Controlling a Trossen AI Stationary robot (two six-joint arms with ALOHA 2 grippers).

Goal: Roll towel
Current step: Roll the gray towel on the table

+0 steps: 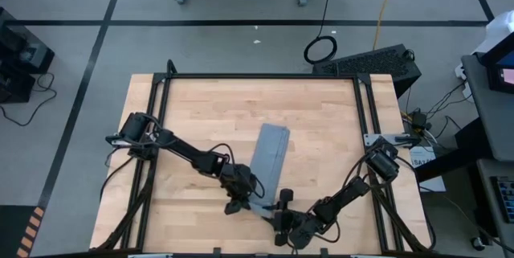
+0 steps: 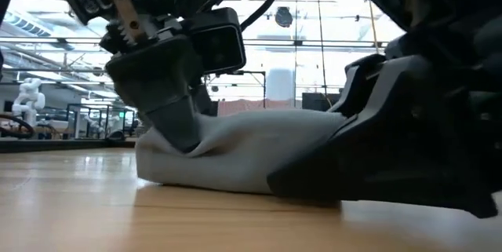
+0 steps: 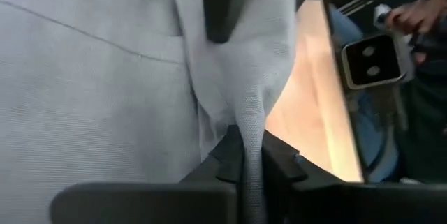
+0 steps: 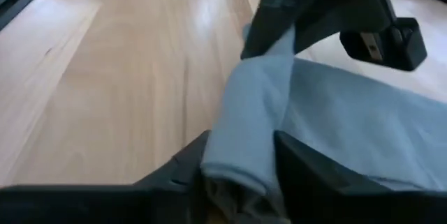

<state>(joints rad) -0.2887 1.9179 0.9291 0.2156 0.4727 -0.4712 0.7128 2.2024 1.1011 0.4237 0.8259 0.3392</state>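
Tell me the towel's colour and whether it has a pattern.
The towel is plain grey-blue, no pattern; clearest in the right wrist view.

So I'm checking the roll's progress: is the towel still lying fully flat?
No. In the low view the towel is bunched up off the table where the left gripper pinches it.

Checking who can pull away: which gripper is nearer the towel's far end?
Left, narrowly. The left gripper pinches the towel at its near end's left corner; the right gripper straddles the near edge, slightly farther back.

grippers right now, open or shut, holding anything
Left claw: shut on a pinched fold of the towel.
Right claw: around the towel's near end; grip cannot be told.
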